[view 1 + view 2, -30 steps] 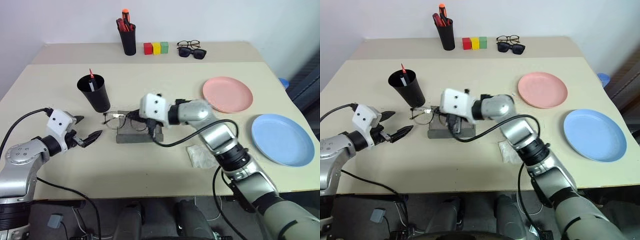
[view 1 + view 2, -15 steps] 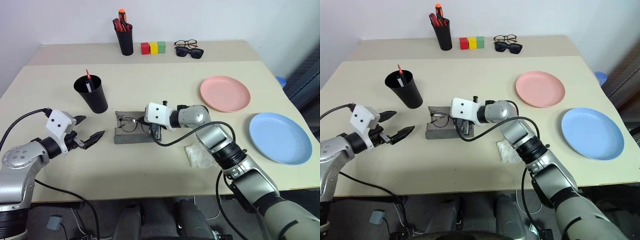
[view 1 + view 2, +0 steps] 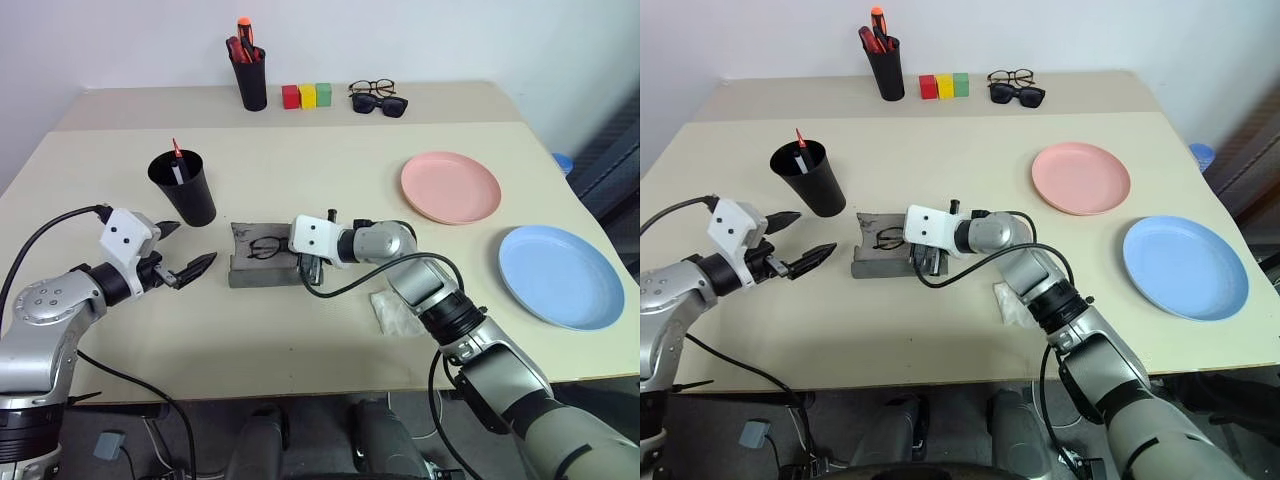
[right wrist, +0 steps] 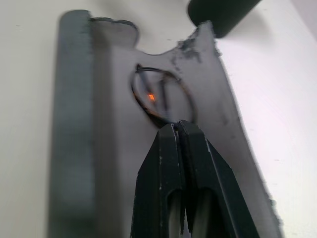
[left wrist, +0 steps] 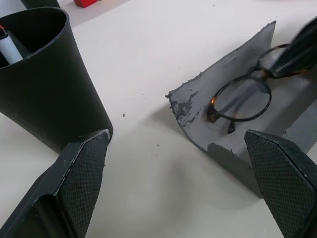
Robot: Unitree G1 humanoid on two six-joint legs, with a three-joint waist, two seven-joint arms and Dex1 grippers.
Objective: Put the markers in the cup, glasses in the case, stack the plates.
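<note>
**Glasses lowered onto the open case, right gripper pinched on the frame**

Between the earlier pictures and this one, the right gripper (image 3: pixel 311 268) came down from above the table, bringing the glasses (image 3: pixel 266 246) onto the grey case (image 3: pixel 262 270), where they now lay on the open flap. Its two black fingers (image 4: pixel 179 148) were pressed together on the middle of the thin wire frame. The left gripper (image 3: pixel 180 254) hovered to the left of the case with its fingers wide apart, holding nothing, just near the black cup (image 3: pixel 185 186).

The case sat at the middle of the table, well apart from the pink plate (image 3: pixel 450 187) and blue plate (image 3: pixel 566 276) on the right. A marker tip poked out of the cup.

The long axis of the glasses ran left to right, along the length of the case. The lenses appeared to lie flat on the flap, with the far lens toward the cup. Which way the arms were folded was too fine to tell.

The main risk, in my judgement, was the release: if the fingers opened while dragging, the light frame could slide off the flap onto the table. Closing the flap could also catch a lens lying partly outside the pocket and bend the wire.
</note>
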